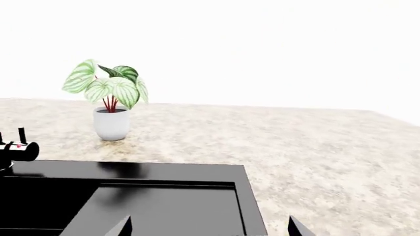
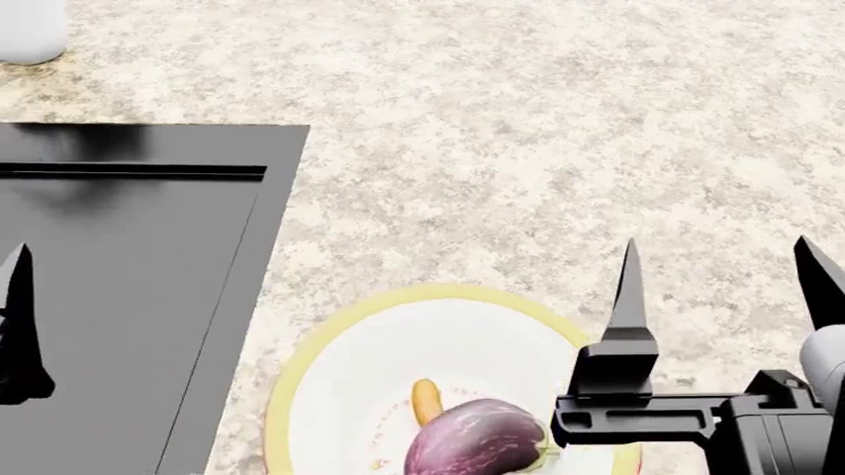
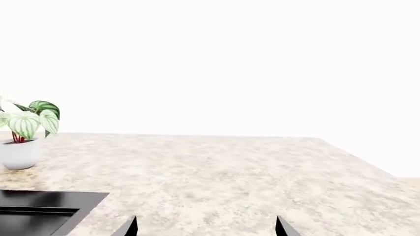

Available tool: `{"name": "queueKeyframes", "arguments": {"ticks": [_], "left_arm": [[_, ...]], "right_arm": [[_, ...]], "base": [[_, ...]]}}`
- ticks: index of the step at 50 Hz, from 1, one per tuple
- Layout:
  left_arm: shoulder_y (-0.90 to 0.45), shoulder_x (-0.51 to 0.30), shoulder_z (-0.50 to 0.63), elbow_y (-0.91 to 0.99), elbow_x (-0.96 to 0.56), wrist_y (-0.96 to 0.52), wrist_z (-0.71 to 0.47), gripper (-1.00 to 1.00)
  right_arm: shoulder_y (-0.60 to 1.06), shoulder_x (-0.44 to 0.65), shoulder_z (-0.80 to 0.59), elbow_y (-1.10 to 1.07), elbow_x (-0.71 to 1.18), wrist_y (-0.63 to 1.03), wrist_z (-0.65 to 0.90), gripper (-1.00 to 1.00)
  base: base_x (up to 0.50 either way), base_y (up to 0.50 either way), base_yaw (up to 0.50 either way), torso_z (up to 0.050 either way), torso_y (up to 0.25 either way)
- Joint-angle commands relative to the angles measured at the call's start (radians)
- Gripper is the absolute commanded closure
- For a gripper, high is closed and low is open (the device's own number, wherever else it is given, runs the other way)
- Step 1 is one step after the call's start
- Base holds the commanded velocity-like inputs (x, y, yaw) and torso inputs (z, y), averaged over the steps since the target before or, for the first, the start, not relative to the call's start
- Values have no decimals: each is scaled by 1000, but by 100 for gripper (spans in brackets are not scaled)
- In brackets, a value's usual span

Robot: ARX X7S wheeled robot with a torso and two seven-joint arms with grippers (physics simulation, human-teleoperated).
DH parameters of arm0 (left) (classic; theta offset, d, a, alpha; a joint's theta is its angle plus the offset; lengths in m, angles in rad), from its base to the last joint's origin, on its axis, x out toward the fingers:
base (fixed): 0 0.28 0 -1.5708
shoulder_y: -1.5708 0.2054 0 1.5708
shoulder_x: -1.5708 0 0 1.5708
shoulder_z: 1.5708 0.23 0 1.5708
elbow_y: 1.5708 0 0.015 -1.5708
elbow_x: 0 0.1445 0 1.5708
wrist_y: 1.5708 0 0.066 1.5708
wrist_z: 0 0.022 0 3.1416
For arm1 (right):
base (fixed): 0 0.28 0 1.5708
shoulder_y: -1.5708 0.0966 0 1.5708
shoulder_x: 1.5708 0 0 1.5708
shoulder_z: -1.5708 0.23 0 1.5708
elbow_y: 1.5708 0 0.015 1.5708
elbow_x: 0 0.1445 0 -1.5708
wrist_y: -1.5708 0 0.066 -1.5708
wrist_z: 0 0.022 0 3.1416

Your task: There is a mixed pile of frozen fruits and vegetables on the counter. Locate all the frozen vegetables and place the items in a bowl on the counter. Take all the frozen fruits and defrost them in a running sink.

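The beige and brown speckled granite-look table point(image 2: 528, 129) fills the upper and right parts of the head view, bare stone stretching from the sink's rim to the right edge of the frame. The large matte black rectangular sink point(image 2: 119, 287) takes the left side, its right rim running down from the upper left-centre toward the lower left. Just beside that rim, at the bottom centre, sits the wide shallow white bowl with a yellow rim point(image 2: 396, 297), cut off by the lower edge. In it lies the pinkish-purple eggplant with pale streaks point(image 2: 476, 440), touching a small orange piece point(image 2: 425, 401) that I cannot identify.

The right hand point(image 2: 719, 297) hangs at the lower right, over the bowl's right rim, its two dark pointed fingers point(image 2: 628, 297) spread apart with nothing between them. The left hand point(image 2: 16, 327) shows only one dark finger at the left edge above the sink; I cannot tell its state there, but the left wrist view shows two tips point(image 1: 121, 227) standing apart.

A white pot holding a green striped leafy plant point(image 1: 110, 101) stands on the table behind the sink's far rim, in the upper left of the left wrist view
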Motion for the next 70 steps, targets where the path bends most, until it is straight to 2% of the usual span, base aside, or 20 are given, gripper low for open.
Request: {"name": "queueKeyframes", "arguments": {"ticks": [1, 12, 13, 15, 21, 70], "left_arm": [[4, -24, -21, 19, -20, -6, -10, -100], [3, -33, -24, 19, -17, -3, -9, -100], [5, -22, -46, 5, -71, -6, -23, -100], [24, -35, -17, 25, 3, 10, 4, -100], [10, -43, -35, 22, -43, -5, -15, -100], [27, -68, -39, 23, -31, 15, -3, -100]], "right_arm": [[2, 4, -15, -11, -27, 3, 3, -100], [7, 4, -19, -15, -17, 4, 11, -100], [5, 4, -16, -14, -16, 3, 11, -100], [5, 5, -16, -13, -16, 3, 12, -100], [5, 5, -19, -8, -20, 1, 11, -100], [2, 9, -35, -4, -35, -11, 9, -100]], "base": [[0, 500, 0, 0, 0], [0, 500, 0, 0, 0], [0, 500, 0, 0, 0], [0, 500, 0, 0, 0], [0, 500, 0, 0, 0], [0, 500, 0, 0, 0]]}}
